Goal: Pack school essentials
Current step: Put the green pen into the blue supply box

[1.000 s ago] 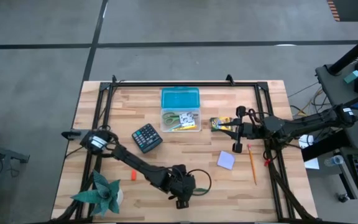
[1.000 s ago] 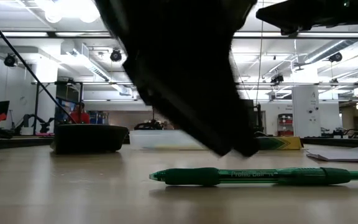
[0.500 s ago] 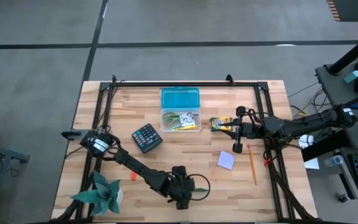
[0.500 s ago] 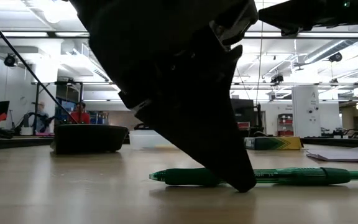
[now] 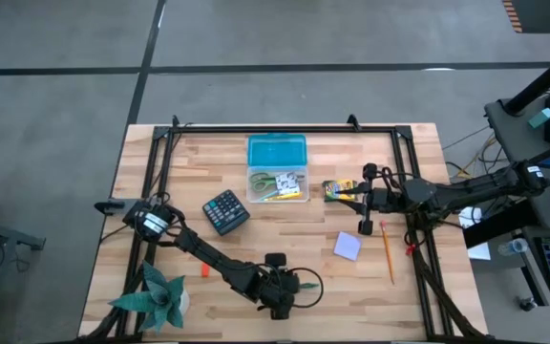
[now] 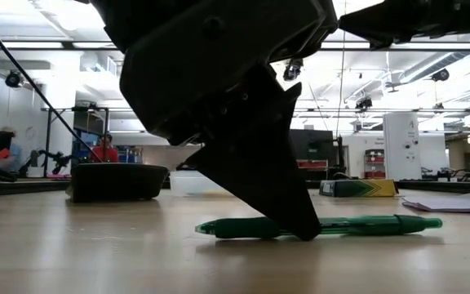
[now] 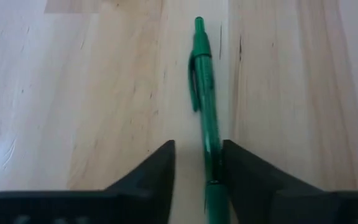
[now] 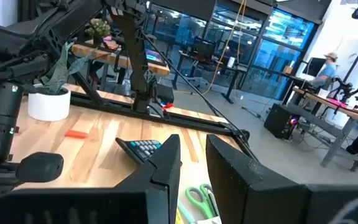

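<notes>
The left gripper [image 7: 199, 163] is down at the table's front edge, its two fingers on each side of the green pen [image 7: 204, 106]. The pen lies flat, pointing straight ahead between them. They look nearly pinched on it.

Front-centre of the table [image 5: 218, 215] is being occupied by the left gripper [image 5: 277, 294], fingers straddling the green pen [image 7: 202, 87]. Bare wood is being left open right of it. The plant [image 5: 160, 294] is blocking the front-left corner; the calculator [image 5: 225, 210] is lying mid-table.
</notes>
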`<act>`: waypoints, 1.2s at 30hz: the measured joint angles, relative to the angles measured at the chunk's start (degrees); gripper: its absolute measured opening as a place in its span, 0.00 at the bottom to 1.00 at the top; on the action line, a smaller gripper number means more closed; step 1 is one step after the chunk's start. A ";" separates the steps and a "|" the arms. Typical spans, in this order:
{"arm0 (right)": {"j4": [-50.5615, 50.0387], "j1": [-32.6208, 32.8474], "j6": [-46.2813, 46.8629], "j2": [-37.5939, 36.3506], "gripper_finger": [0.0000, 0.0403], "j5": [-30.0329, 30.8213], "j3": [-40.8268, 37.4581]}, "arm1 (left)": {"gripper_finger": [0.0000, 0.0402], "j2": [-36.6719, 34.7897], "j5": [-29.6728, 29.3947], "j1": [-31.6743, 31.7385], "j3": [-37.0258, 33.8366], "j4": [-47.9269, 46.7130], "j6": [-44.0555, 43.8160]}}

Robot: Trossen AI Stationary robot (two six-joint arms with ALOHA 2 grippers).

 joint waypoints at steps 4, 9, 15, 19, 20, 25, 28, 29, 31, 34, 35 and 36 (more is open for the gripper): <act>-0.05 0.00 -0.02 0.07 0.17 0.00 0.00 | 0.10 0.00 0.06 0.00 -0.03 -0.14 -0.04; -0.09 0.00 0.00 0.02 0.17 0.00 0.00 | 0.03 -0.04 0.04 0.10 -0.06 -0.25 -0.09; -1.39 -0.02 -0.27 -0.44 0.17 0.02 0.00 | 0.03 -2.25 0.03 1.08 -0.04 -2.22 5.05; -2.24 -0.02 -0.68 -1.79 0.17 0.01 0.00 | 0.03 -7.05 0.46 3.08 -0.24 -5.02 9.89; -2.46 -0.01 -0.68 -2.11 0.17 0.02 0.00 | 0.03 -8.40 0.55 3.72 -0.25 -6.40 11.57; -4.24 -0.02 -0.68 -4.12 0.17 0.02 0.00 | 0.03 -14.22 1.36 8.33 -0.80 -12.92 21.36; -4.79 -0.02 -0.70 -4.90 0.17 0.02 0.00 | 0.03 -18.16 1.65 12.36 -1.23 -14.19 26.67; -4.79 -0.02 -0.70 -4.92 0.17 0.02 0.00 | 0.03 -19.06 1.77 13.78 -1.40 -15.11 28.43; -5.23 -0.02 -1.07 -5.14 0.17 0.02 0.00 | 0.03 -20.37 2.46 16.75 -1.55 -15.44 32.24; -5.77 -0.02 -1.49 -5.16 0.17 0.02 0.00 | 0.03 -22.13 4.82 21.36 -2.57 -15.91 37.49; -5.97 -0.02 -1.53 -5.24 0.17 0.02 0.00 | 0.03 -22.79 5.65 22.94 -3.06 -15.39 38.81; -5.80 -0.02 -1.61 -5.21 0.17 0.02 0.00 | 0.03 -23.15 6.72 24.48 -3.66 -15.19 39.94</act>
